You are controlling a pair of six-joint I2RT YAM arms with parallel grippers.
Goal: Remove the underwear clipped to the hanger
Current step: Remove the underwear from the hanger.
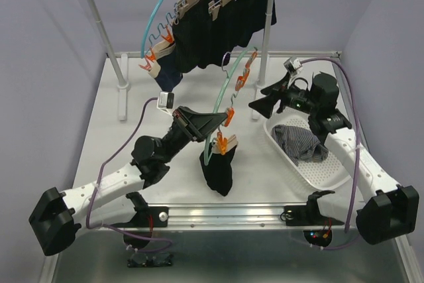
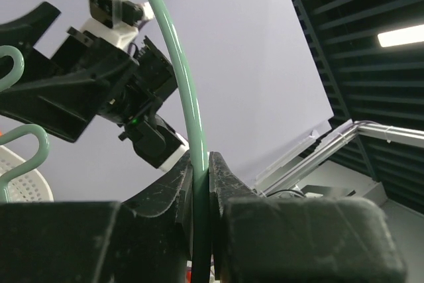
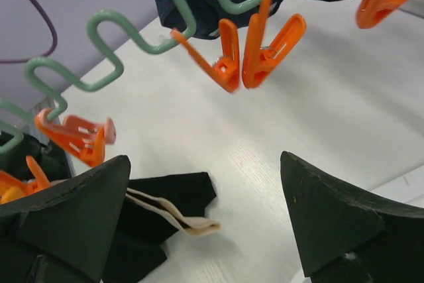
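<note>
Underwear (image 1: 217,170) on green hanger (image 2: 183,64)

two claws (image 1: 213,120) (image 1: 263,99), two wavy hangers (image 1: 219,101) (image 1: 148,26), one basket (image 1: 329,175)

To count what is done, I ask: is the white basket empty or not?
Not empty. The basket holds one crumpled striped garment, as the top view shows.

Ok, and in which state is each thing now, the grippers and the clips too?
left gripper: shut on the green hanger
right gripper: open, holding nothing
black underwear: clipped at the hanger's lower end, hanging
striped underwear: unclipped, lying in the white basket
two orange clips: shut, empty
</note>
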